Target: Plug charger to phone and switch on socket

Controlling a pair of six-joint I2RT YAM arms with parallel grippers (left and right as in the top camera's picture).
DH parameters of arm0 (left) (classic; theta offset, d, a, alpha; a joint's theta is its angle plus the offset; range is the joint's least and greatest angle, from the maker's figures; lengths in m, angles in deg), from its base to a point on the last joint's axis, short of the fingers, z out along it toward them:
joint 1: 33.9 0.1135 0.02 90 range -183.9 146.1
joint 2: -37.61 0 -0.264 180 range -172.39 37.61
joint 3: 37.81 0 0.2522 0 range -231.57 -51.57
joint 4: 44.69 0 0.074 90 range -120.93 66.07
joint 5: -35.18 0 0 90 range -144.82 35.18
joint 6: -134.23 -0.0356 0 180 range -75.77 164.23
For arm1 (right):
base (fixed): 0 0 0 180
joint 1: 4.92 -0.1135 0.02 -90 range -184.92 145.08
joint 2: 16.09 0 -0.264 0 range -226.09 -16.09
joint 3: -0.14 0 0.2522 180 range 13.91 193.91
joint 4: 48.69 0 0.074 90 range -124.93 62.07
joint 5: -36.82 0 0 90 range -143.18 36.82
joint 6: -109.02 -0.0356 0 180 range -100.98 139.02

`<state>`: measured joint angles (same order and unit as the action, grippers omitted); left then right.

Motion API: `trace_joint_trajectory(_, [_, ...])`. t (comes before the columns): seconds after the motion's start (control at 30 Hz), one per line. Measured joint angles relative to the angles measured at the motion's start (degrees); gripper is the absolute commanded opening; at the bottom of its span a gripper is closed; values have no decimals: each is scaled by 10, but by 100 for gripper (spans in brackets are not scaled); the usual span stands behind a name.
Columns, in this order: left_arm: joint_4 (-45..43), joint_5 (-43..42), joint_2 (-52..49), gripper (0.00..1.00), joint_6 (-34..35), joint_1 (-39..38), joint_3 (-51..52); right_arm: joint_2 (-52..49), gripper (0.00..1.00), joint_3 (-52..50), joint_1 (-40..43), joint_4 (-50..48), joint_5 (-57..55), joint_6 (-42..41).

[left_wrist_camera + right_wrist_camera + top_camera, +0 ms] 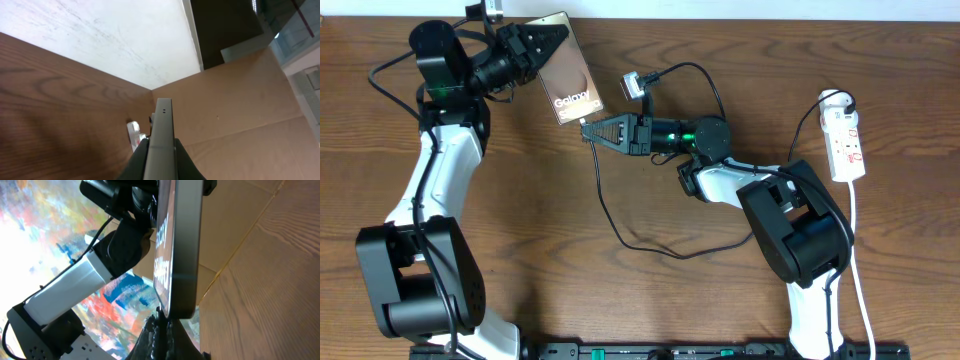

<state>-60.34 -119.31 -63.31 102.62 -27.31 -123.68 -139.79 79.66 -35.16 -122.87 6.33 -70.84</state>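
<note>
**Connector at the phone's edge, socket not yet switched**

Nearest the front edge of the brown wooden tabletop (520, 220): only slack from the charger (601, 195), a long thin black cable, looping across the middle and running off toward the right edge.

Further back, near the right edge: the socket (846, 140), a small white elongated power strip with red switch marks and a white cord trailing toward the front edge. At its far end, the charger's black plug (841, 101), apparently seated in an outlet. Touched by neither arm; switch position too small to read.

At about the same depth, mid-table: the right gripper (592, 131), pointing left, fingers pinched fully together on the cable's small connector tip and holding it against the near short edge of the phone. In the right wrist view, tip right at that edge; seated in the port or merely butted against it, impossible to tell.

Beyond, toward the far edge and left of centre: the phone (575, 80), a flat dark bronze-brown rectangular slab with white lettering, tilted and seemingly clear of the tabletop. At its far end, the left gripper (558, 36), clamped tight across the slab's thickness and steadying it.

Step in hand, by the look of things: plugging the connector into the phone. Next move probably calls for a short straight push along the phone's long axis against a firm left-hand brace. After that, release of the cable and a reach by the right arm to the strip's switch.
</note>
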Motion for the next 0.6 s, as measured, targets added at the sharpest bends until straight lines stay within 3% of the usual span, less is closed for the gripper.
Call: trace_joint_trajectory(0.6, [5, 19, 0, 7, 19, 8, 0, 0, 1, 1, 5, 2, -54, -1])
